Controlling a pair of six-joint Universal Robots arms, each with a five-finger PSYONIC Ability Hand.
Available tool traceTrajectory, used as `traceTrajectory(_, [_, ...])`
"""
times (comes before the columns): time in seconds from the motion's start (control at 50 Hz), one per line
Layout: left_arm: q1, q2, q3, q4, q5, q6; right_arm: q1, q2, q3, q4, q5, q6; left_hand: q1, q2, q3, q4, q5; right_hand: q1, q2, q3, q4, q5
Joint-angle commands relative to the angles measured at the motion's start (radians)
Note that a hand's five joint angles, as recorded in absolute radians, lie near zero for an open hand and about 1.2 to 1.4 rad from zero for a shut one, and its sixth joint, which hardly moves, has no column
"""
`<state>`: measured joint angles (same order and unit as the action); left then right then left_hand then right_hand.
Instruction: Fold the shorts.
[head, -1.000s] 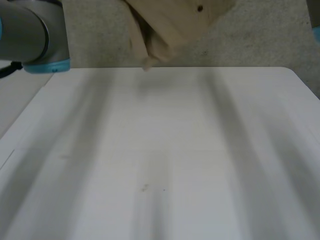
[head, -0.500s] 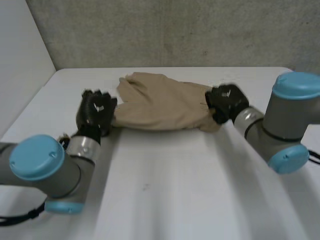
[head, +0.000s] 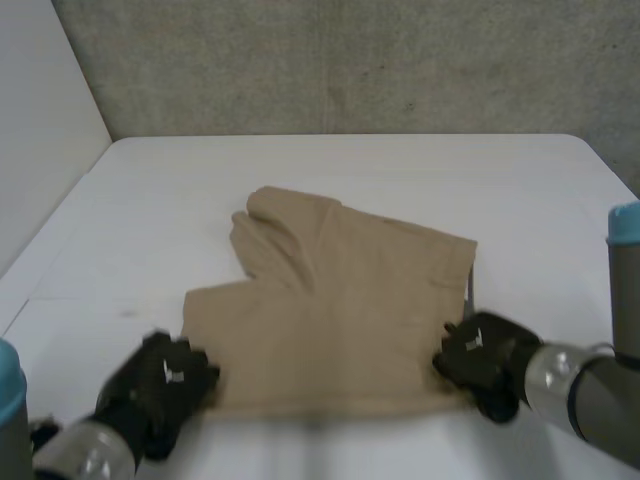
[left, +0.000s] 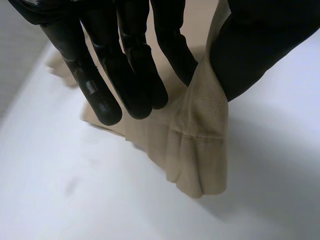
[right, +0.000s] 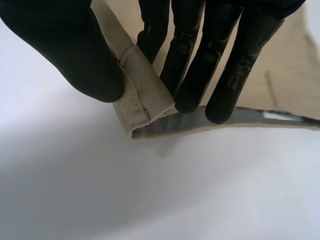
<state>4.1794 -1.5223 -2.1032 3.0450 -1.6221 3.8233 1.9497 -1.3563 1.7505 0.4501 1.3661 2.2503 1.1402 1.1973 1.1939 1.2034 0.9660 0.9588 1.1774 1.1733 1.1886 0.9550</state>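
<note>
While flat, shorts (head: 340, 300) crosswise, narrower far-left

Looking down from behind over the table (head: 500, 180); close in from each wrist on near corners of the shorts (head: 340, 300), shared overhead.
</note>
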Motion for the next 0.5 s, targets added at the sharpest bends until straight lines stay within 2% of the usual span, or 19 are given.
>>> traceTrajectory(0.02, [-0.068,0.007,0.006,-0.103,0.004,-0.051,-0.008,-0.033,0.101,-0.002,0.001,-0.077,-0.246,-0.303,-0.3,-0.309,-0.246,0.437,0.219,0.223,0.208,0.267])
traceTrajectory(0.06, [-0.065,0.01,0.038,-0.063,0.004,-0.059,-0.008,-0.029,0.116,-0.069,0.002,-0.074,-0.73,-0.787,-0.784,-0.793,-0.731,0.437,0.219,0.223,0.208,0.267])
traceTrajectory(0.1, [-0.062,0.008,0.067,-0.02,0.004,-0.06,-0.008,-0.029,0.129,-0.109,0.002,-0.072,-0.94,-0.997,-0.994,-1.004,-0.941,0.437,0.219,0.223,0.208,0.267])
traceTrajectory(0.12, [-0.059,0.007,0.083,0.003,0.002,-0.06,-0.008,-0.029,0.142,-0.141,0.002,-0.072,-0.966,-1.023,-1.019,-1.029,-0.966,0.437,0.219,0.223,0.208,0.267])
traceTrajectory(0.22, [0.031,-0.028,0.196,0.116,0.002,-0.059,-0.006,-0.03,0.168,-0.217,-0.001,-0.029,-0.956,-1.013,-1.01,-1.019,-0.956,0.437,0.219,0.223,0.208,0.267])
traceTrajectory(0.32, [0.059,-0.133,0.296,0.193,0.011,-0.062,-0.006,-0.03,0.181,-0.277,-0.01,0.041,-0.924,-0.981,-0.978,-0.987,-0.924,0.437,0.219,0.223,0.208,0.267])
traceTrajectory(0.42, [0.07,-0.32,0.439,0.265,0.022,-0.062,0.003,-0.029,0.191,-0.329,-0.01,0.063,-0.868,-0.925,-0.922,-0.931,-0.868,0.437,0.219,0.223,0.208,0.267])
traceTrajectory(0.5, [0.08,-0.485,0.581,0.284,0.08,-0.067,0.005,-0.029,0.199,-0.35,-0.009,0.063,-0.798,-0.855,-0.851,-0.861,-0.798,0.437,0.219,0.223,0.208,0.267])
